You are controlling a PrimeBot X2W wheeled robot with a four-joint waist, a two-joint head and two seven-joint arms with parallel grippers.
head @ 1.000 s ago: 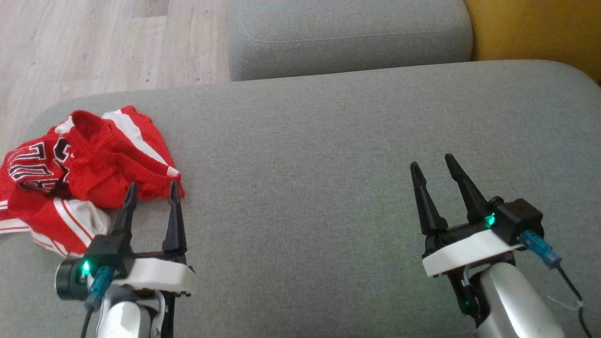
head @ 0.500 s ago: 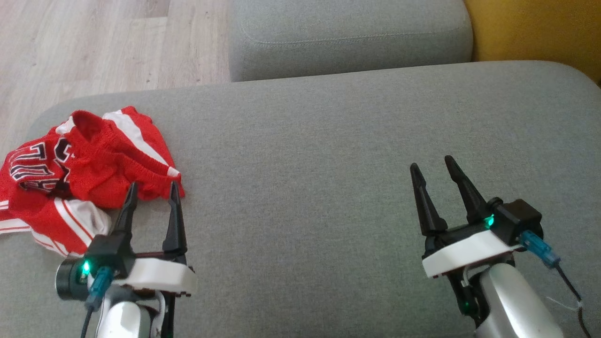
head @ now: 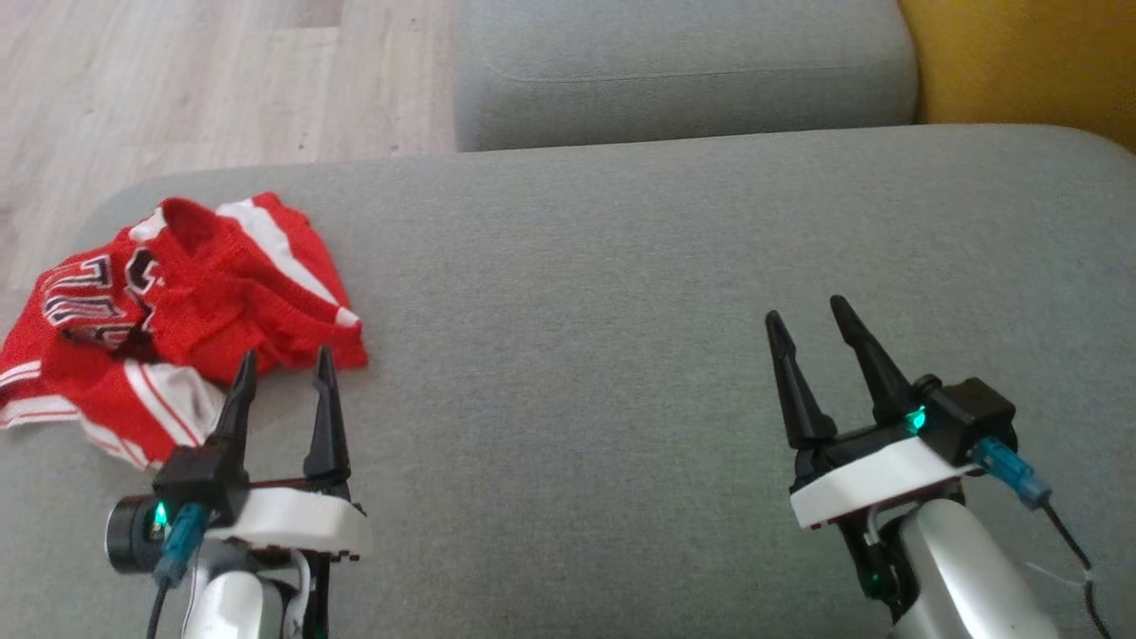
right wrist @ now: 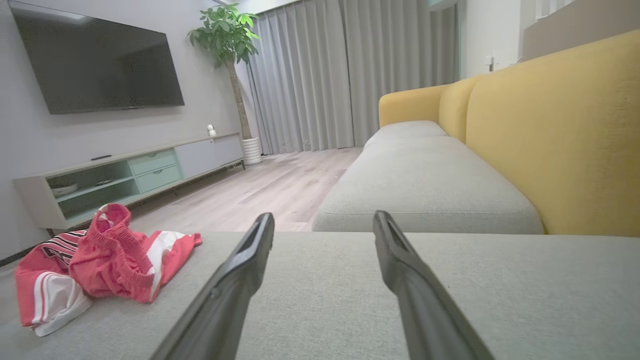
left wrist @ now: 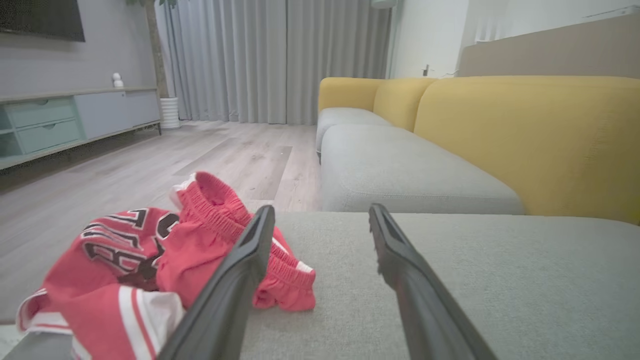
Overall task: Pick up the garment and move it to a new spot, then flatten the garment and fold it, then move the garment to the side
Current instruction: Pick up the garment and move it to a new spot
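The garment [head: 177, 311] is a crumpled red pair of shorts with white stripes and dark lettering, lying at the left end of the grey sofa cushion [head: 621, 311]. It also appears in the left wrist view [left wrist: 150, 260] and in the right wrist view [right wrist: 100, 265]. My left gripper [head: 284, 368] is open, hovering just in front of the garment's near right edge, with nothing between its fingers. My right gripper [head: 808, 311] is open over bare cushion far to the right, away from the garment.
A second grey cushion [head: 683, 71] lies beyond the first. A yellow backrest [head: 1021, 62] runs along the right. Wooden floor [head: 177, 89] lies past the cushion's left edge. A TV cabinet [right wrist: 125, 175] stands across the room.
The whole head picture has shifted slightly, so the camera moved. Both grippers stay open in about the same places. The garment lies as before.
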